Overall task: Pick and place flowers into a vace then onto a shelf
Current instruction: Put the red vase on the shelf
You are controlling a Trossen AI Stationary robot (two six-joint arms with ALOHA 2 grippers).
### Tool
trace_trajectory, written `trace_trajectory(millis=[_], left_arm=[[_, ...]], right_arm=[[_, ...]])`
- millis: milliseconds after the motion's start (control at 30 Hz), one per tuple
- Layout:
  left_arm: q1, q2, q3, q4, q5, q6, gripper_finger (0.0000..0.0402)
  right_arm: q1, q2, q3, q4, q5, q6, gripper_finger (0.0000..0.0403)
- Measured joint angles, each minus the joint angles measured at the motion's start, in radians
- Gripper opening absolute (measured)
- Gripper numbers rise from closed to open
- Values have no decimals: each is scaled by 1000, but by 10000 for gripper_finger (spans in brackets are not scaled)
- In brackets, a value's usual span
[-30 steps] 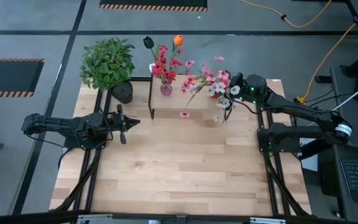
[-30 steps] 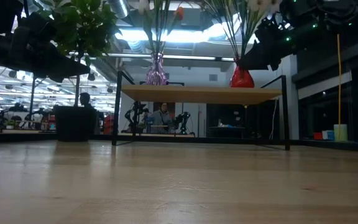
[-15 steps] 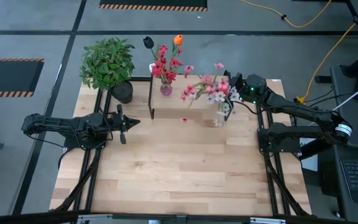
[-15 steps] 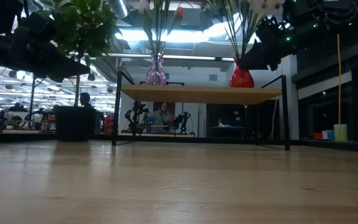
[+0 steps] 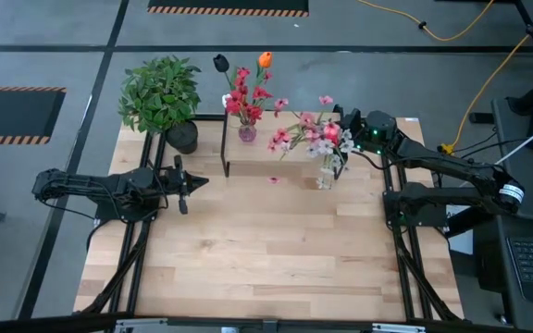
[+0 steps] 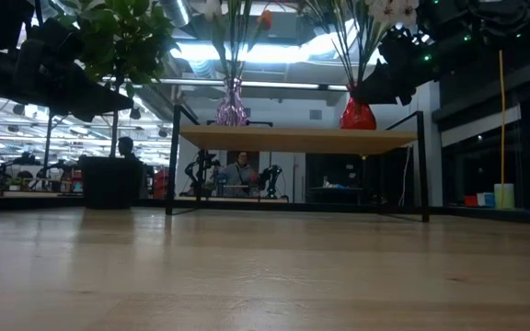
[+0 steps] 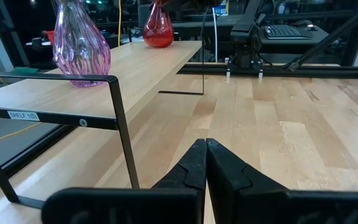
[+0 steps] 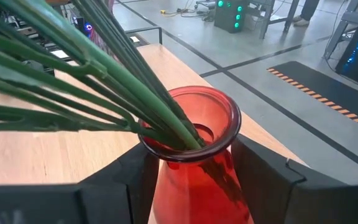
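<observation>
The flowers (image 5: 308, 134), pink, white and red blooms on green stems (image 8: 104, 81), stick out of a red glass vase (image 8: 191, 186). That vase (image 6: 358, 115) stands by its base on the right end of the shelf (image 5: 285, 162). My right gripper (image 5: 343, 139) reaches it from the table's right, one finger on each side of the vase. A purple vase (image 5: 247, 132) with red and orange flowers stands on the shelf's left end. My left gripper (image 7: 205, 149) hangs shut above the table, left of the shelf. My right gripper (image 8: 191, 168) has the red vase pinched between its two fingers just under the flared rim (image 8: 225, 134), one finger (image 8: 138, 180) on each side of the neck. The fingers come roughly level from the table's right. The vase stands upright with its base on the shelf top (image 6: 293, 140).
A bushy potted plant (image 5: 160, 92) stands at the table's far left corner, beside the shelf's black leg (image 7: 123, 130). A small pink bloom (image 5: 272, 178) shows near the shelf's front edge. Bare wooden table (image 5: 266, 250) spreads toward the near edge. A person (image 6: 241, 170) sits beyond the table.
The bouquet in the red vase has swung a little toward the table's near edge, its blooms shifting while the vase's base stayed on the shelf. Both arms have kept their places.
</observation>
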Motion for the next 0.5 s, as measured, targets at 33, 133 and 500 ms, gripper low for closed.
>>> trace_trajectory(millis=[33,133,500], left_arm=[[0,0,0,0,0,0,2],[0,0,0,0,0,0,5],[0,0,0,0,0,0,2]], right_arm=[[0,0,0,0,0,0,200],[0,0,0,0,0,1,200],[0,0,0,-1,3,24,200]])
